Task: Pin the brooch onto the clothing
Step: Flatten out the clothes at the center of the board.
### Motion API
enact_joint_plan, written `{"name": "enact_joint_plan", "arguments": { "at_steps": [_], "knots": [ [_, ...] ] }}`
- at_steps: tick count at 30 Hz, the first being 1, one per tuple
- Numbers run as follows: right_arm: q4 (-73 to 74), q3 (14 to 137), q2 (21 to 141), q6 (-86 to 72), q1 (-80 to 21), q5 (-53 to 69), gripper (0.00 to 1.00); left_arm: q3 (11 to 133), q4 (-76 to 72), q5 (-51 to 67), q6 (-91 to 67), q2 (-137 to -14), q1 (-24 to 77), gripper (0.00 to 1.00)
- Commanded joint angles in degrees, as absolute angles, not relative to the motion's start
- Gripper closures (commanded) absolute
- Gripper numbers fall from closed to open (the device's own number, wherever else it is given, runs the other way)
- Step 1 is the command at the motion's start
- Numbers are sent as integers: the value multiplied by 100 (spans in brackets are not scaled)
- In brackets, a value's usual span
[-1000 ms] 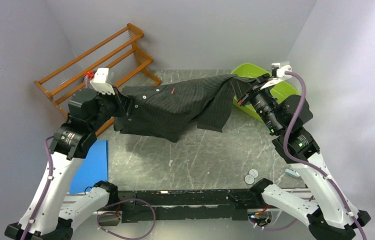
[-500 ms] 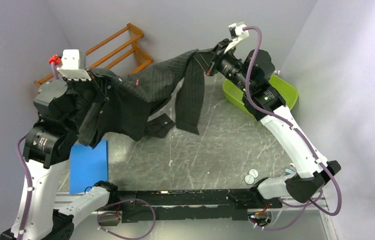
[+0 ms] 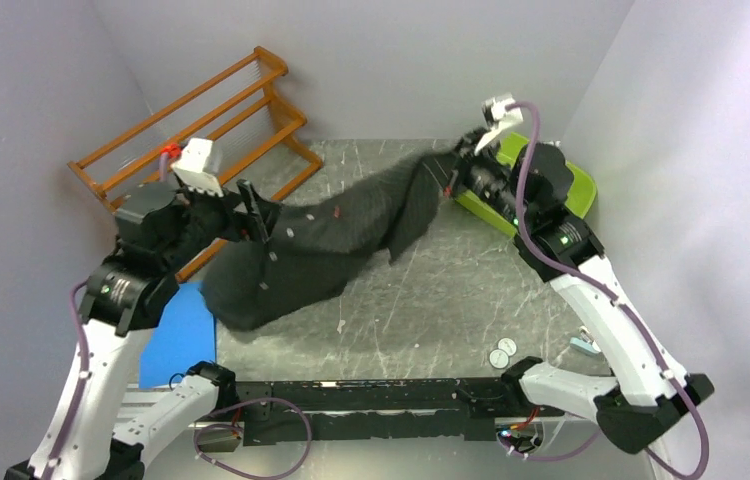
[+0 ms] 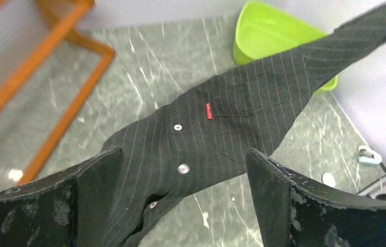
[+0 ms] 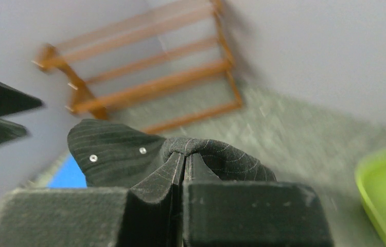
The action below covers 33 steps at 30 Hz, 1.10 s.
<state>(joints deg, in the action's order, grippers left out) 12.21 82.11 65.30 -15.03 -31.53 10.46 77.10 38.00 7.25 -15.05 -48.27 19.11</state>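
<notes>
The clothing (image 3: pixel 336 235), a black pinstriped shirt with white buttons and a small red chest mark (image 4: pixel 209 110), hangs in the air from my right gripper, its left part still falling. My right gripper (image 3: pixel 456 168) is shut on a bunched fold of the shirt (image 5: pixel 216 154), and the fabric wraps over its fingertips (image 5: pixel 185 154). My left gripper (image 3: pixel 241 215) stands wide open above the shirt's button placket (image 4: pixel 183 169) and grips nothing. Two small white discs (image 3: pixel 502 352) lie near the front right; I cannot tell whether they are the brooch.
A wooden rack (image 3: pixel 191 130) stands at the back left. A lime green tray (image 3: pixel 576 185) sits at the back right under the right arm. A blue pad (image 3: pixel 183 335) lies at the front left, a small pale clip (image 3: pixel 583 345) at the right edge.
My left gripper has opened and let go of the shirt. The right arm has come down, and the shirt's left part is dropping toward the table. The right gripper still holds it.
</notes>
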Motion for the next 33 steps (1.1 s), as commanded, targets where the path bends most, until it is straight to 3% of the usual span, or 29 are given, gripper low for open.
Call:
{"name": "enact_joint_plan", "arguments": {
  "at_steps": [1, 8, 9, 11, 14, 21, 26, 33],
  "knots": [
    [2665, 7057, 5763, -1396, -2581, 415, 100, 7342, 3961, 960, -1844, -4877, 1916, 6],
    [3915, 5404, 4790, -2314, -1821, -181, 98, 7221, 4158, 420, -2028, -5894, 1916, 5],
    [4020, 5257, 4730, -2417, -1819, -199, 88, 7258, 4234, 433, -2031, -6164, 1916, 5],
    [4008, 5000, 4633, -2444, -1812, -56, 52, 7313, 4361, 508, -2035, -6666, 1915, 5],
    [3723, 4962, 4727, -2268, -1812, -26, 19, 7366, 4341, 980, -1983, -7402, 1909, 5],
    [2742, 5336, 5950, -2053, -1750, 426, 9, 7476, 3403, 2288, -2083, -8647, 2167, 5],
    [2273, 5304, 6673, -2472, -1552, 1306, 9, 8703, 4176, 1188, -1420, -10025, 2963, 5],
    [1970, 4844, 6534, -2811, -1041, 1873, 9, 10145, 4819, 18, -707, -11743, 3526, 5]
  ]
}}
